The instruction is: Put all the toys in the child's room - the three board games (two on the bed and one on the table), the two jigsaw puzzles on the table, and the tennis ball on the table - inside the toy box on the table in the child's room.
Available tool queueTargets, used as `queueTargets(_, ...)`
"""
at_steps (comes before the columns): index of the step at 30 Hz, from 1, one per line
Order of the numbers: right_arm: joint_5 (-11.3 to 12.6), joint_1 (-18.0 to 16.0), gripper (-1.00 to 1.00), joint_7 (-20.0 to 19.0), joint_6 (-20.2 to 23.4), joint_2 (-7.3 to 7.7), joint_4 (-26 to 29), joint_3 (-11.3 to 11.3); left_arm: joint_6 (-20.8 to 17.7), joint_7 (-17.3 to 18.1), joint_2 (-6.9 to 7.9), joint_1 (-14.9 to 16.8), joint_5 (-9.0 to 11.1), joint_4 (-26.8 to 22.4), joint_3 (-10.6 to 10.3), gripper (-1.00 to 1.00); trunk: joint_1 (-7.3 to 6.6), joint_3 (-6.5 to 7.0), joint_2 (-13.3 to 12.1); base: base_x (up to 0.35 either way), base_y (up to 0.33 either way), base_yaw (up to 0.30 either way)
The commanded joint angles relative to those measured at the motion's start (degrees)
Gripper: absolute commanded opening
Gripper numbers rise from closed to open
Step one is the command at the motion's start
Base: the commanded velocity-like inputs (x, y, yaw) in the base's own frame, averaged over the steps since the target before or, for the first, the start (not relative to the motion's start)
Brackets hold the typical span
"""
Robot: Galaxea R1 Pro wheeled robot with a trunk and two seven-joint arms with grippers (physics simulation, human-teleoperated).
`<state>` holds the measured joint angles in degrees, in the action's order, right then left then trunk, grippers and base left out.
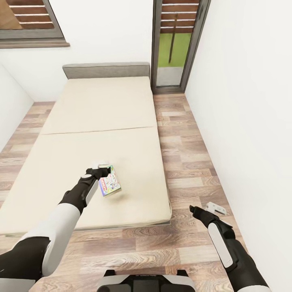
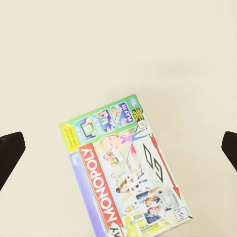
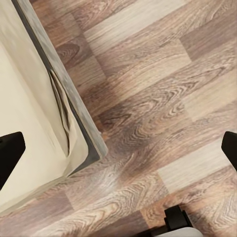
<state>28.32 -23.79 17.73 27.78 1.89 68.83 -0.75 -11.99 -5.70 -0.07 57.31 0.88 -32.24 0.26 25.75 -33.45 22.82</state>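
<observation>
We logged the left gripper (image 1: 102, 166) poised over the low cream-beige bed with the dark grey frame (image 1: 81, 121), its black fingers (image 2: 10, 153) spread wide and holding nothing, directly above a thin flat pale board-game box with a red logo and green corner (image 2: 126, 170) lying flat on the mattress near the foot end. The right gripper (image 1: 202, 209) hung over the wood-plank floor (image 3: 158, 98) beside the bed's corner, fingers likewise spread apart and empty.
</observation>
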Motion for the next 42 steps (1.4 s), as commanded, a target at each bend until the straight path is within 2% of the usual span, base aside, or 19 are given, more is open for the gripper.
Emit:
queueTargets(1, 0.60, -0.02, 1.00, 0.47, 0.17, 0.03, 0.09, 0.05, -0.33, -0.14, -0.01, 0.04, 0.09, -0.10, 0.01, 1.00, 0.03, -0.12, 0.09, 0.000, 0.000, 0.000)
queueTargets(14, 0.60, -0.02, 1.00, 0.47, 0.17, -0.04, -0.14, 0.05, 0.19, -0.10, 0.38, 0.08, 0.08, -0.10, 0.01, 1.00, 0.03, -1.10, 0.09, 0.000, 0.000, 0.000)
queueTargets(27, 0.57, -0.02, 1.00, 0.47, 0.17, -0.12, -0.27, 0.11, 4.60, -0.10, 0.48, 0.08, 0.00, 0.15, -0.07, 1.00, 0.03, -2.27, 0.09, 0.000, 0.000, 0.000)
queueTargets(42, 0.58, -0.02, 1.00, 0.47, 0.19, -0.02, -0.36, 0.07, 4.83, -0.10, 0.38, 0.08, -0.02, -0.38, -0.19, 1.00, 0.03, -3.63, 0.09, 0.000, 0.000, 0.000)
